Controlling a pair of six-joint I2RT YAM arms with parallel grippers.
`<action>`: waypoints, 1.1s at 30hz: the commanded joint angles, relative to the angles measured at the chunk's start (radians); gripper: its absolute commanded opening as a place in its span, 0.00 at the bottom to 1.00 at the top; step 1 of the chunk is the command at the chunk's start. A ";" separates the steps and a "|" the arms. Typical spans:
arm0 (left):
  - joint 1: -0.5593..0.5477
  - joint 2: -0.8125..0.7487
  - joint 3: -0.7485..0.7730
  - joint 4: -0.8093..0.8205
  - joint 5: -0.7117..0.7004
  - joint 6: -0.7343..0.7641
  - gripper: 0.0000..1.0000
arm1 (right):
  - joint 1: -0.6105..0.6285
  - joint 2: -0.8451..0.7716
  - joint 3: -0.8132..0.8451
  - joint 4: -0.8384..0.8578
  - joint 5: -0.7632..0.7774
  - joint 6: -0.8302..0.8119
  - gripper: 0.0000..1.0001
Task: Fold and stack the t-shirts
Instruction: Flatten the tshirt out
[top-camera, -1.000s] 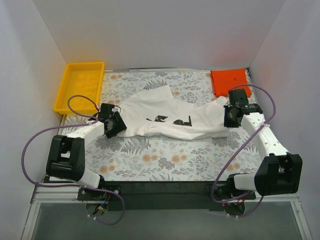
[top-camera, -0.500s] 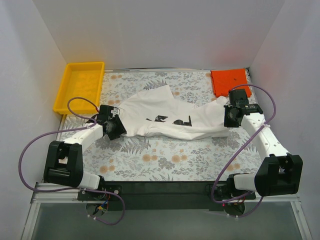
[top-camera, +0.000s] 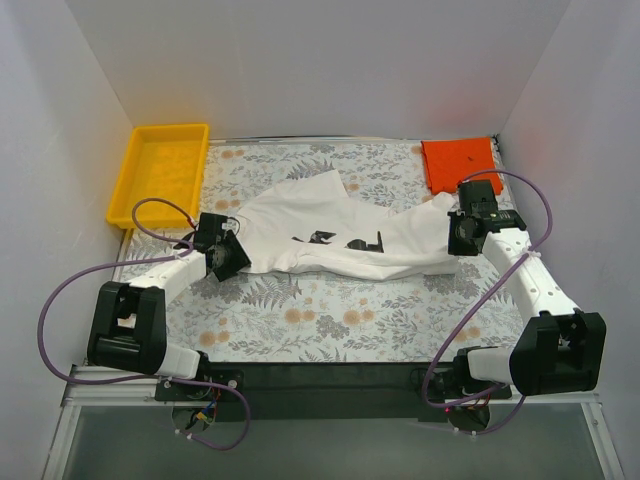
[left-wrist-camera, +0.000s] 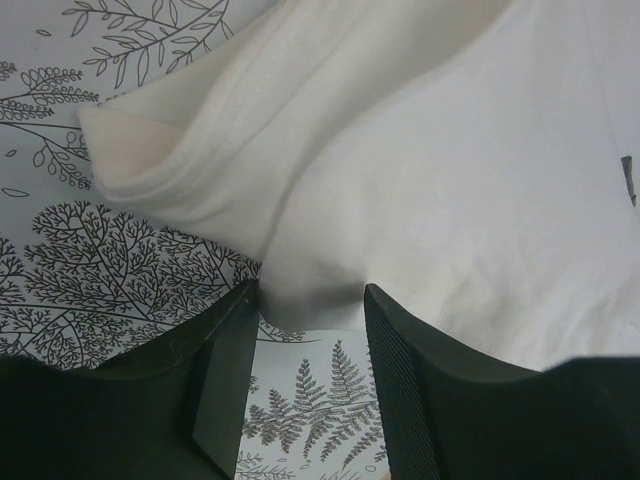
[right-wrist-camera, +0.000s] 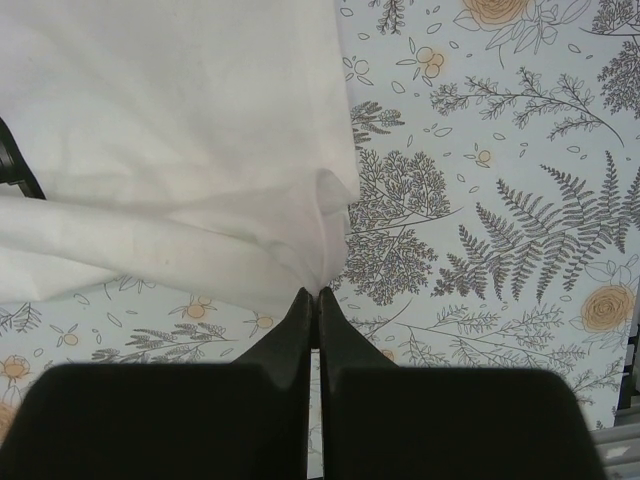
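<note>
The white t-shirt (top-camera: 330, 232) lies crumpled across the middle of the floral table, black print up. My left gripper (top-camera: 228, 258) is at its left end. In the left wrist view the left gripper (left-wrist-camera: 305, 312) is open, with the shirt's hem (left-wrist-camera: 310, 290) just between the fingertips (left-wrist-camera: 395, 340). My right gripper (top-camera: 461, 240) is at the shirt's right end. In the right wrist view the right gripper (right-wrist-camera: 318, 295) is shut on a pinch of white cloth (right-wrist-camera: 200, 180). The orange-red t-shirt (top-camera: 460, 163) lies folded square at the back right.
A yellow plastic tray (top-camera: 135, 185) stands at the back left, beside the table's left edge. White walls close in the left, back and right sides. The floral cloth (top-camera: 330, 310) shows bare in front of the shirt.
My left gripper has shifted slightly nearer at the shirt's left edge. The right gripper and the shirts have hardly moved.
</note>
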 joint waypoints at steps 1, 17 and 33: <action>0.003 -0.016 -0.013 0.046 -0.034 -0.028 0.43 | -0.003 -0.031 -0.009 0.014 0.010 0.001 0.01; 0.003 -0.074 0.054 -0.021 -0.089 0.014 0.02 | -0.003 -0.017 0.003 0.017 0.031 0.001 0.01; 0.018 -0.074 0.786 -0.253 -0.296 0.094 0.00 | -0.006 0.006 0.346 -0.044 0.044 0.091 0.01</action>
